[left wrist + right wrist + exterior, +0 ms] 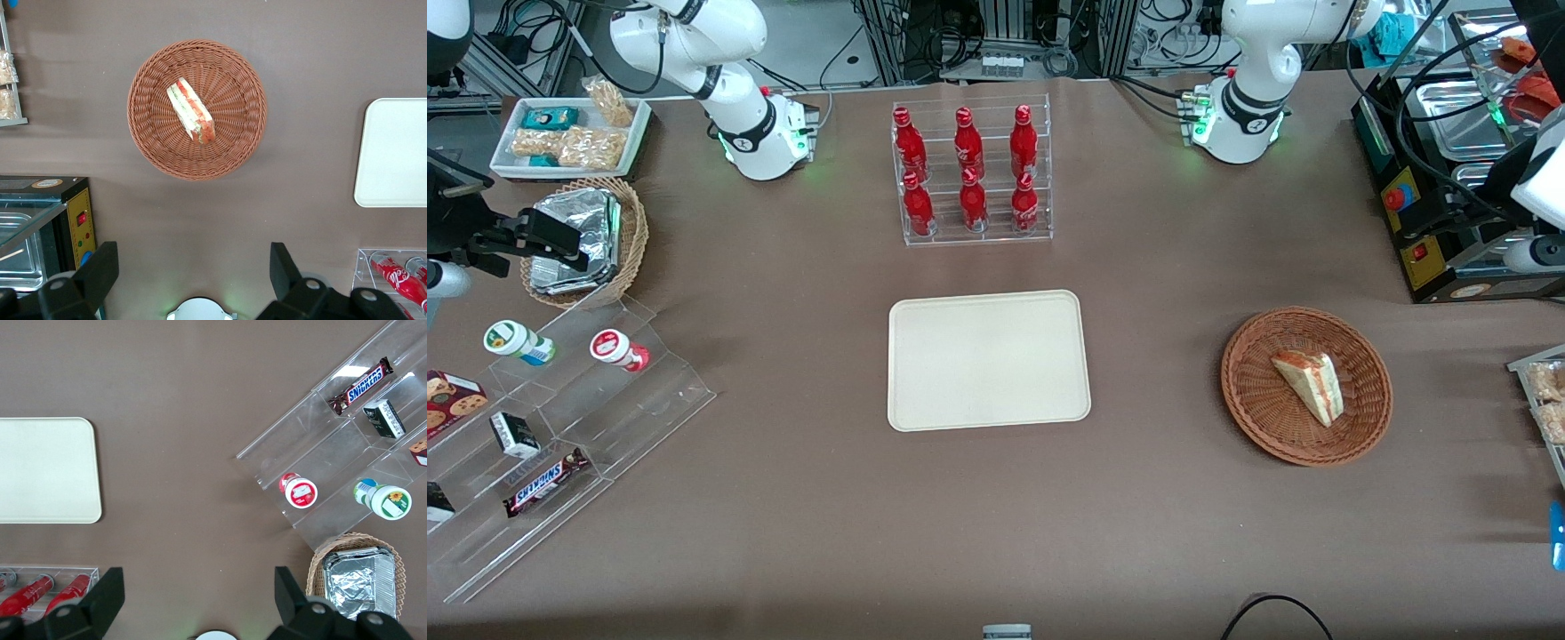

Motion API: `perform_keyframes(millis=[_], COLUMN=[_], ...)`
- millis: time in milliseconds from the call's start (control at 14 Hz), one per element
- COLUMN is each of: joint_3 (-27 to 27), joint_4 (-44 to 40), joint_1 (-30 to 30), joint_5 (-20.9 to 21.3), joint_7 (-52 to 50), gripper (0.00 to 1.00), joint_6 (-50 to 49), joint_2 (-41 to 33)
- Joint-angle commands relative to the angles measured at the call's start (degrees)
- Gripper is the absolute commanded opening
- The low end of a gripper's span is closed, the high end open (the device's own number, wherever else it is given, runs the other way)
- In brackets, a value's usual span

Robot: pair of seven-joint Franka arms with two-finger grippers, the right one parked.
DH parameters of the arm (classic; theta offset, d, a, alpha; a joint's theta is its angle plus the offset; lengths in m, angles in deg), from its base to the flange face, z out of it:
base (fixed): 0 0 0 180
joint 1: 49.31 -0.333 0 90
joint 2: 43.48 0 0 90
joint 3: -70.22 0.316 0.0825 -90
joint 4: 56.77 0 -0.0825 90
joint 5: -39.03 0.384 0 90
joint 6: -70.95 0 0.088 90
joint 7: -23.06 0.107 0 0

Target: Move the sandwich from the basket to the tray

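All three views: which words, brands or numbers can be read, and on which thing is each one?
"SNICKERS": on the chocolate bar in the clear stepped shelf.
White script on the red bottles: "Coca-Cola".
Labels on the cups and small boxes: unreadable.
The sandwich, basket, tray and open gripper, above the table, bear none.

You see a brown table (800, 498). On it sit the tray (989, 360), the basket (1249, 400), a bottle rack (971, 173), and a clear shelf (560, 444). The gripper (193, 277) hangs open above it.

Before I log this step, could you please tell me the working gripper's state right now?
Gripper: open, holding nothing, high above the table, beside the basket with the sandwich.
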Motion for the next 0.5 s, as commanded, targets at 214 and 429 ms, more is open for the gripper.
perform_keyframes(millis=[214,429], joint_3=[-0.1,-0.1], joint_4=[-0.7,-0.7], joint_1=[0.1,0.2], joint_5=[-1.3,-1.4], joint_7=[0.2,0.2], gripper=[1.00,1.00], joint_6=[-1.9,-1.9], joint_2=[-0.5,-0.4])
